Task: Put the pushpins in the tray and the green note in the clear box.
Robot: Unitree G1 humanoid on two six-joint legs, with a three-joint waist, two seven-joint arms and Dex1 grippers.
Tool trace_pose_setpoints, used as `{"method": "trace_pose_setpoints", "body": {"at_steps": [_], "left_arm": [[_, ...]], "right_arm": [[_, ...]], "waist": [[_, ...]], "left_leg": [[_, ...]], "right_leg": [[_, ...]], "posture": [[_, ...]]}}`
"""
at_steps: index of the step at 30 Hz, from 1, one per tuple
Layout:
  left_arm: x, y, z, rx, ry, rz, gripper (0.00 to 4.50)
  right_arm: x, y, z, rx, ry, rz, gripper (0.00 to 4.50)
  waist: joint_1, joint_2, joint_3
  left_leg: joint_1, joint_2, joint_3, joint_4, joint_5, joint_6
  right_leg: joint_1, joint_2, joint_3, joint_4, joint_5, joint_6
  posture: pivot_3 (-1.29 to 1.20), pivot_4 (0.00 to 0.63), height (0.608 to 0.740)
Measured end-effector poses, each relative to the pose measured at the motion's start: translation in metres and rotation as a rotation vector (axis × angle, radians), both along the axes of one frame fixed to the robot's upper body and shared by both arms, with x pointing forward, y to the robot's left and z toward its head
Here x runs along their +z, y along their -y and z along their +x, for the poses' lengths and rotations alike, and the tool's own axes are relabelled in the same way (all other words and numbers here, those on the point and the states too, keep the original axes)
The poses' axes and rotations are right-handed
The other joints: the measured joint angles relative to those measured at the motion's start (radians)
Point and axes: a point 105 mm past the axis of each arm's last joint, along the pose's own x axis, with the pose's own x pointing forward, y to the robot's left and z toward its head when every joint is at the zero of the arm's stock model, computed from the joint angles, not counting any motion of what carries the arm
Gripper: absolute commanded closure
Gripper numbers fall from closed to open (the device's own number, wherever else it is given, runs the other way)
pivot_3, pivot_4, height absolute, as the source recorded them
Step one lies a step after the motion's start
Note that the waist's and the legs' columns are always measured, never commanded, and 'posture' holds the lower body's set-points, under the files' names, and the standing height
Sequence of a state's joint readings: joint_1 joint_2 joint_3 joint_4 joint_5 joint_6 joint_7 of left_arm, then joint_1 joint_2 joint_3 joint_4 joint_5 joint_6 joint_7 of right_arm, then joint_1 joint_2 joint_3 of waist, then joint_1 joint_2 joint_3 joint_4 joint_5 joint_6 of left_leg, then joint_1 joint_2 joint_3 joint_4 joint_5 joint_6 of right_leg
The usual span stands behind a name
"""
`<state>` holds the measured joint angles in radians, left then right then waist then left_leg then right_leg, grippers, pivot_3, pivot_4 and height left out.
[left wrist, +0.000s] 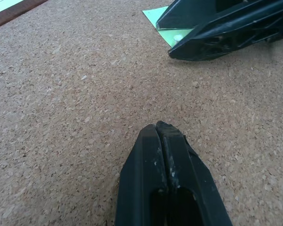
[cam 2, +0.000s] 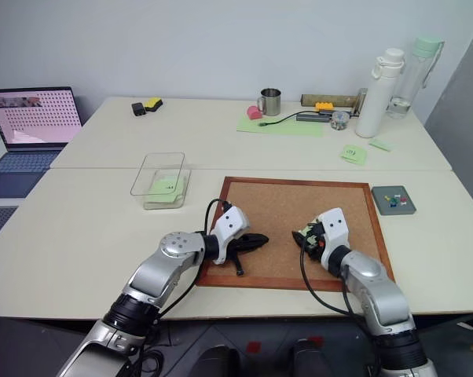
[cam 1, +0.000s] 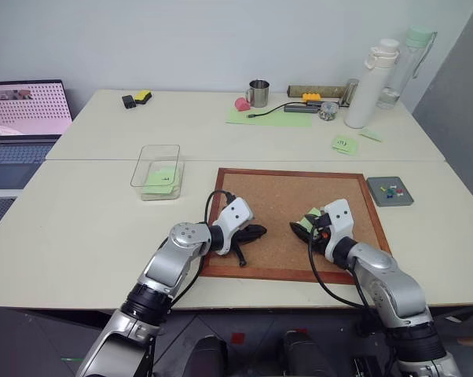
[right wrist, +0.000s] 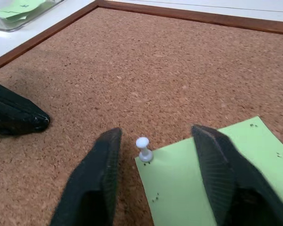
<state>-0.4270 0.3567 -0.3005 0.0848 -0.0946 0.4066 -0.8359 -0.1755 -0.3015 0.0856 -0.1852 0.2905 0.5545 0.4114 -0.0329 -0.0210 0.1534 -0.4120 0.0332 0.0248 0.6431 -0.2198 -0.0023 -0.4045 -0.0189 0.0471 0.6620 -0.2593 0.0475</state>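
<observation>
On the cork board (cam 1: 295, 206) a green note (right wrist: 216, 174) lies pinned at one corner by a white pushpin (right wrist: 142, 149). The right gripper (right wrist: 155, 179) hovers low with its jaws parted, one either side of that pin, grasping nothing. The left gripper (left wrist: 166, 155) rests over bare cork nearby, jaws clenched together and empty. Beyond the board's right edge, the tray (cam 1: 390, 191) on the tabletop already carries a few coloured pushpins (cam 1: 389, 189). The clear box (cam 1: 158, 170), left of the board, has green paper in it. By my reading, the job is well along: this last pin must go to the tray, then the note to the box.
</observation>
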Motion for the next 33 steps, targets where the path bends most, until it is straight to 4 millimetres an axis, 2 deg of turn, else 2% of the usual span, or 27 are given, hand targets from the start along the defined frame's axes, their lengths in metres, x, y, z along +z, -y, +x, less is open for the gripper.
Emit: {"method": "trace_pose_setpoints", "body": {"at_steps": [8,16,20,23,29,30,31,33], "left_arm": [[0.0,-0.001,0.0,0.006,0.002,-0.001,4.5],[0.0,0.0,0.0,0.003,0.002,-0.002,4.5],[0.0,0.0,0.0,0.0,-0.001,-0.001,4.5],[0.0,0.0,0.0,-0.001,-0.001,-0.001,4.5],[0.001,0.001,0.0,0.005,-0.004,-0.021,4.5],[0.003,0.002,0.001,0.009,-0.013,-0.046,4.13],[0.005,0.003,0.0,0.018,-0.052,-0.095,4.07],[0.008,0.005,-0.002,0.027,-0.144,-0.195,3.62]], "right_arm": [[-0.001,-0.001,0.0,0.005,-0.004,0.003,4.43],[0.004,0.001,0.0,0.005,-0.001,0.051,4.43],[0.048,0.002,0.0,0.018,0.126,0.114,4.43],[0.069,0.006,0.0,0.023,0.181,0.126,4.43],[0.076,0.028,0.004,0.005,0.21,0.013,4.43],[0.077,0.03,0.004,0.023,0.225,-0.039,4.5],[0.077,0.029,0.002,0.06,0.244,-0.097,4.5],[0.075,0.027,-0.003,0.138,0.265,-0.19,4.5]], "waist": [[0.0,0.0,0.0],[0.0,0.0,0.0],[0.0,0.0,0.0],[0.0,-0.001,0.0],[0.0,-0.001,0.0],[0.001,-0.001,0.0],[0.002,-0.001,0.0],[0.003,-0.001,0.002]], "left_leg": [[0.0,0.0,0.0,0.0,0.0,0.0],[0.0,0.0,0.0,0.0,0.0,0.0],[-0.001,0.0,-0.001,0.0,0.0,0.0],[-0.001,0.0,-0.001,0.0,0.0,0.0],[-0.001,0.0,0.0,0.0,0.0,0.0],[-0.001,0.0,0.0,0.0,0.0,0.0],[-0.002,0.0,0.0,0.0,0.0,0.0],[-0.004,-0.001,0.0,0.001,0.0,0.0]], "right_leg": [[0.0,0.0,0.0,0.0,0.0,0.0],[0.0,0.0,0.0,0.0,0.0,0.0],[0.0,0.0,0.0,0.0,0.0,0.0],[0.0,0.0,0.0,0.0,0.0,0.0],[0.0,0.0,0.0,-0.001,0.0,0.0],[0.0,0.0,-0.001,-0.001,0.0,0.0],[-0.001,-0.001,-0.001,-0.001,0.0,0.0],[-0.002,-0.001,-0.002,-0.001,0.0,0.0]], "posture": [[0.0,0.15,0.74],[0.0,0.15,0.74],[0.0,0.15,0.74],[0.0,0.15,0.74],[0.0,0.15,0.74],[0.0,0.15,0.74],[0.0,0.15,0.74],[0.0,0.15,0.74]]}}
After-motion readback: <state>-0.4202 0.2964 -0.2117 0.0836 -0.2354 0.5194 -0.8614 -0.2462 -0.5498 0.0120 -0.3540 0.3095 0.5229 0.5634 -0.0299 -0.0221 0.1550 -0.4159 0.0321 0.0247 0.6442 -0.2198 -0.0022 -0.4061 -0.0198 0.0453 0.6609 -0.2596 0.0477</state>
